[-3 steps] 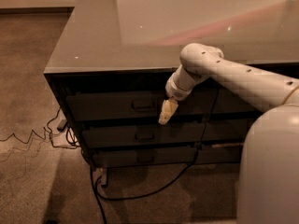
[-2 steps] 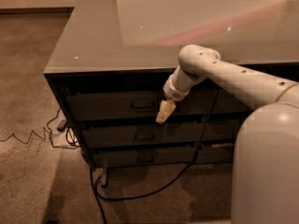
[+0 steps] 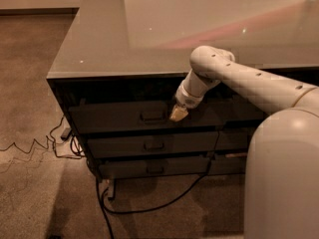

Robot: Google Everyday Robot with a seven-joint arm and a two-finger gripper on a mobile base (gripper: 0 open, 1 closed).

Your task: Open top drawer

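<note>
The top drawer (image 3: 119, 117) is a wide dark grey front under the counter edge, with a small metal bar handle (image 3: 153, 116) at its centre. It looks closed or nearly so. My gripper (image 3: 177, 113) hangs from the white arm just right of the handle, its pale tip against the drawer front. The arm reaches in from the right.
Two slimmer dark drawers (image 3: 149, 146) with like handles sit below. The grey countertop (image 3: 149, 29) overhangs them. Black cables (image 3: 139, 208) trail over the carpet below and to the left. My white body (image 3: 284, 178) fills the lower right.
The gripper has barely moved and is still at the top drawer front beside its handle.
</note>
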